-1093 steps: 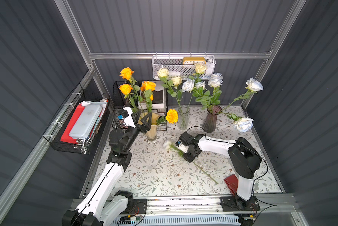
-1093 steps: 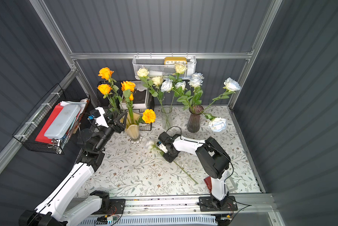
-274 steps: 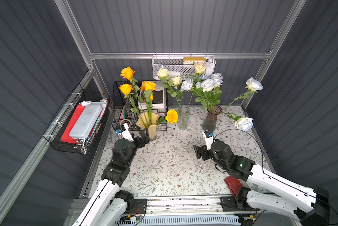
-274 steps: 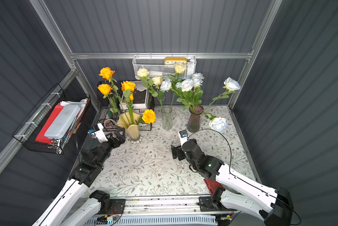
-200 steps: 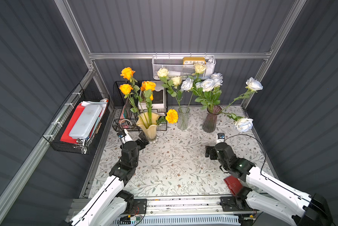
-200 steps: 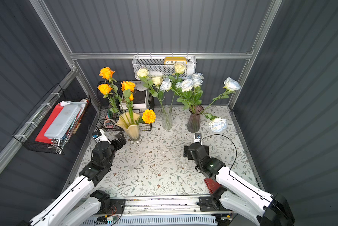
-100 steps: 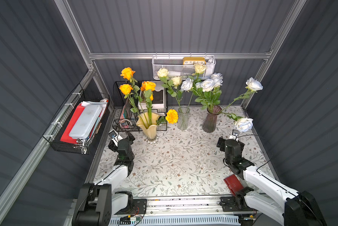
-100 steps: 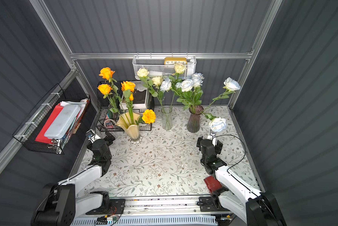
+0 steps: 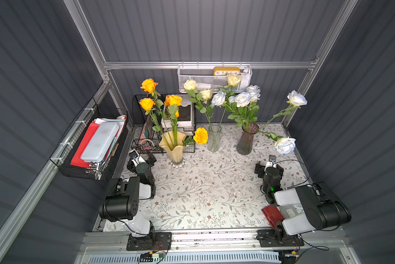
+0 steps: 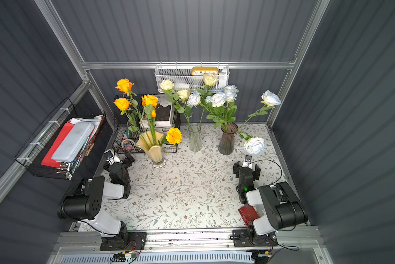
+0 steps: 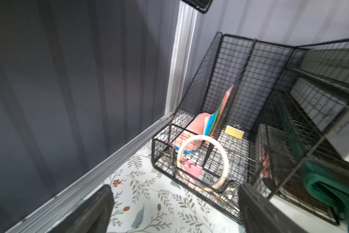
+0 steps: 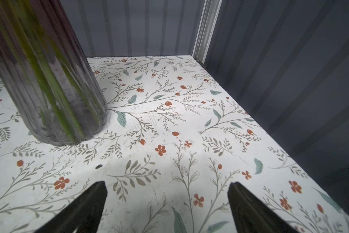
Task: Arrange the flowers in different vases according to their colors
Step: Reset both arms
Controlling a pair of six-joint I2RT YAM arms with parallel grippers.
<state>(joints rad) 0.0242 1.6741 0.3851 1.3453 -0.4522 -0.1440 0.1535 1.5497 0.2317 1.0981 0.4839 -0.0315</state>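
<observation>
As I stand at the front rail and take the back wall for twelve o'clock, the wall basket [image 9: 84, 172] of red folders hangs furthest left; next sits the left gripper [image 9: 141, 158], at about nine o'clock on the floral tablecloth [image 9: 203, 187], low, its jaws spread wide and gripping nothing, facing the wire desk rack [image 9: 138, 109] in the ten o'clock corner, where the left wrist view shows a white ring [image 11: 200, 138] propped inside; just in front of that rack, near eleven o'clock, the pale yellow vase [image 9: 174, 149] stands upright with the orange flowers [image 9: 148, 85] in it, a marigold [image 9: 200, 135] drooping from its rim toward the next vase; at twelve o'clock the clear glass vase [image 9: 214, 137] holds the cream-yellow roses [image 9: 190, 84], under a white mesh basket [image 9: 192, 81] with a clock [image 9: 226, 70] on the wall; towards one o'clock the purple vase [image 9: 246, 139] carries the white roses [image 9: 242, 99], two long stems leaning out toward two o'clock, one bloom high, one hanging low; near that low bloom, at three o'clock, the right gripper [image 9: 269, 168] rests low over the cloth, jaws wide apart and empty, the vase close by yet clear of its fingertips [image 12: 97, 193] in the right wrist view; a red object [image 9: 272, 214] lies beside the right arm's base at five o'clock.
</observation>
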